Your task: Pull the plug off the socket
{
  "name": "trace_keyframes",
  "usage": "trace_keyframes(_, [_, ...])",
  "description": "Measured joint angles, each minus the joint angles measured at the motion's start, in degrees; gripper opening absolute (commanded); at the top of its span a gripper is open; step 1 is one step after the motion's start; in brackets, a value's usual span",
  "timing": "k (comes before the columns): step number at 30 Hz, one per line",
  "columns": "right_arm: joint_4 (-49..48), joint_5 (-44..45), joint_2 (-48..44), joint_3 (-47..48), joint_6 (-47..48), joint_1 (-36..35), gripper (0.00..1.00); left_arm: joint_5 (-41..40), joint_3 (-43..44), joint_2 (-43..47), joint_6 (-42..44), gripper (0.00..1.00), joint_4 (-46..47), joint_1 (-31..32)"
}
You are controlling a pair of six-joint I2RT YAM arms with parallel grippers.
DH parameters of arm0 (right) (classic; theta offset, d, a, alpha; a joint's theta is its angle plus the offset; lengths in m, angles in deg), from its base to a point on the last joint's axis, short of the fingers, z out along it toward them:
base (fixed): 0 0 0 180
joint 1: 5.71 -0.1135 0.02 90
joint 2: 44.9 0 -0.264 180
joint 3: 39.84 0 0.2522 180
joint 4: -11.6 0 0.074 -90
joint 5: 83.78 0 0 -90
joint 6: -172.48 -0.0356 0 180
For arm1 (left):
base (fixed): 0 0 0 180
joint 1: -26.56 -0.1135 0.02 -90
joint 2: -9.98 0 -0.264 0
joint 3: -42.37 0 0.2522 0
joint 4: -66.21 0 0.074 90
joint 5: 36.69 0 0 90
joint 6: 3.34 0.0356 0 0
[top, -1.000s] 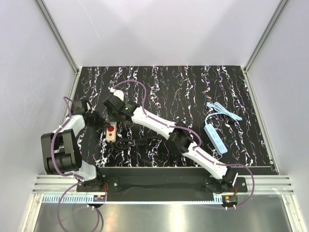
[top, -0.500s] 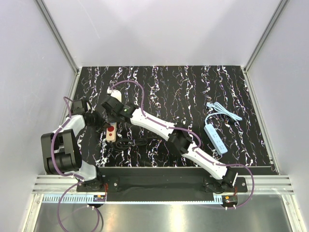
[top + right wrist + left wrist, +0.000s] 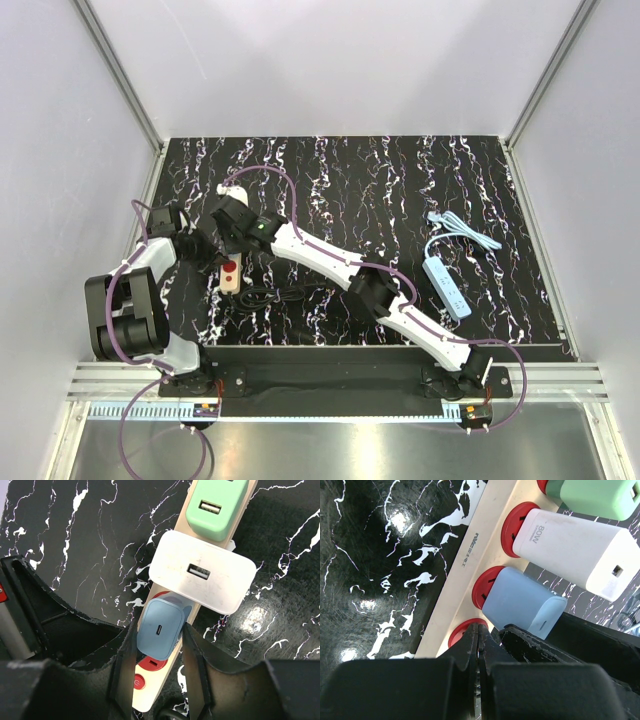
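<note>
The right pincer (image 3: 159, 631) gripped the pale blue plug (image 3: 161, 625) between its fingers. The plug sat in the socket strip (image 3: 150, 697) on the tabletop (image 3: 75, 545), beside a white plug (image 3: 202, 572). The left pincer (image 3: 478, 629) was closed.

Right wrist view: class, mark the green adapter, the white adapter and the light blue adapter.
green adapter (image 3: 222, 520), right wrist view, its top face
white adapter (image 3: 198, 571), right wrist view, its USB port
light blue adapter (image 3: 160, 629), right wrist view, its port slot

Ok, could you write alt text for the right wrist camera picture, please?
The right gripper clasps a small light blue plug seated in a beige power strip on a black marbled table. Beyond it, a larger white charger and a green charger are plugged in too.
</note>
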Motion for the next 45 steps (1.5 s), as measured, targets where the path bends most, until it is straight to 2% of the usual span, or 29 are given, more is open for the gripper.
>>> trace_keyframes(22, [-0.6,-3.7,0.0,0.0,3.3,0.7,0.0,0.1,0.0,0.1,0.4,0.0,0.0,0.0])
trace_keyframes(45, [-0.6,0.4,-1.2,-2.0,-3.3,0.2,0.0,0.2,-0.3,0.4,0.4,0.0,0.4,0.0])
